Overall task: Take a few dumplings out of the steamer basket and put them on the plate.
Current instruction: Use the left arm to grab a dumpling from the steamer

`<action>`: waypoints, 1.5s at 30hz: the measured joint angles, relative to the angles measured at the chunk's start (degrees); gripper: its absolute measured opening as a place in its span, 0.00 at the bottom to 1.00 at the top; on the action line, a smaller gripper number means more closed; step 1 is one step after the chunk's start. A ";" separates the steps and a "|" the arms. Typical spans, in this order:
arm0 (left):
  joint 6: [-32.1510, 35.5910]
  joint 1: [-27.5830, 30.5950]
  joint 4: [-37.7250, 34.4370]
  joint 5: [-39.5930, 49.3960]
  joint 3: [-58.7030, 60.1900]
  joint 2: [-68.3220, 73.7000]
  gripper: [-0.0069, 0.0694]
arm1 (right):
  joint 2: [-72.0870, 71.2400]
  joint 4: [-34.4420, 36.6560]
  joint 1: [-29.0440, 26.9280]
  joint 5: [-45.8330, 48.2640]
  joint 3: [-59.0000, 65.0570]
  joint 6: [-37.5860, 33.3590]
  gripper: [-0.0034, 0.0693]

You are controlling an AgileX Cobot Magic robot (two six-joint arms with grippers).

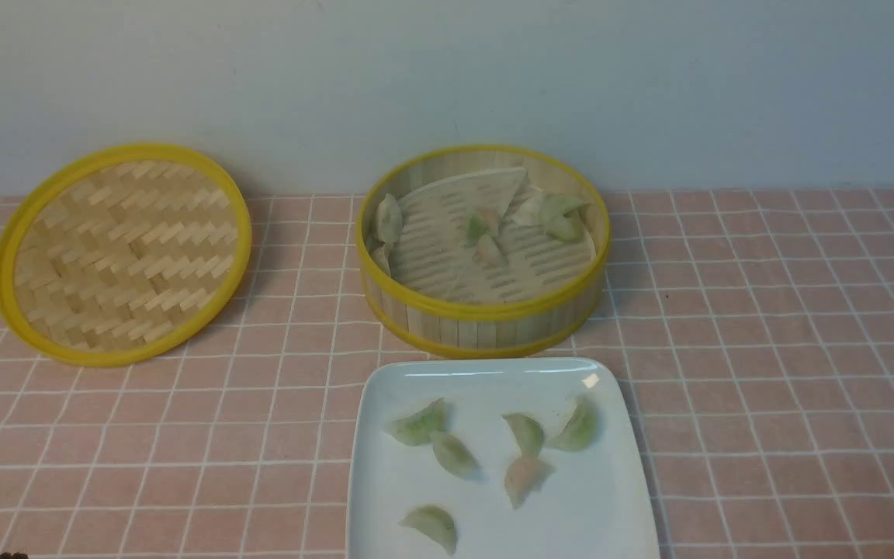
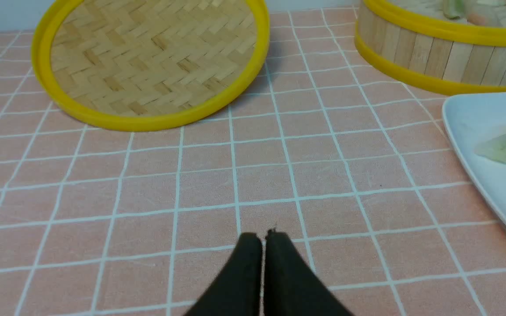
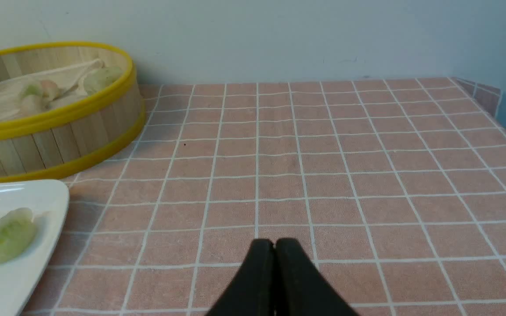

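The round bamboo steamer basket (image 1: 486, 314) stands at the centre back and holds several pale green and pinkish dumplings (image 1: 552, 210). The white square plate (image 1: 385, 497) lies in front of it with several dumplings (image 1: 525, 432) on it. My left gripper (image 2: 263, 237) is shut and empty, low over the cloth to the left of the plate (image 2: 494, 184). My right gripper (image 3: 274, 242) is shut and empty, low over the cloth to the right of the plate (image 3: 37, 245). Neither gripper shows in the front view.
The flat woven yellow-rimmed lid (image 1: 121, 252) leans at the back left, also in the left wrist view (image 2: 147, 61). A pink checked tablecloth (image 1: 765, 349) covers the table. A pale wall (image 1: 447, 78) runs along the back.
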 joint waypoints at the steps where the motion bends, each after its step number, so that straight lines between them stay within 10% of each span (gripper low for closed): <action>1: 0.00 0.00 0.00 0.00 0.00 0.00 0.08 | 0.00 0.00 0.00 0.00 0.00 0.00 0.03; 22: -0.08 0.00 -0.12 0.00 0.00 0.00 0.08 | 0.00 0.00 0.00 0.00 0.00 0.00 0.03; 28: -3.10 0.00 -10.43 -1.71 0.06 0.00 0.08 | 0.00 0.00 0.00 0.00 0.00 0.00 0.03; 38: -4.18 0.00 -32.00 -34.13 -4.89 0.39 0.08 | 0.00 0.00 0.00 0.00 0.00 0.00 0.03; 45: -0.06 0.00 -26.07 -5.31 -33.61 24.06 0.08 | 0.00 0.00 0.00 0.00 0.00 0.00 0.03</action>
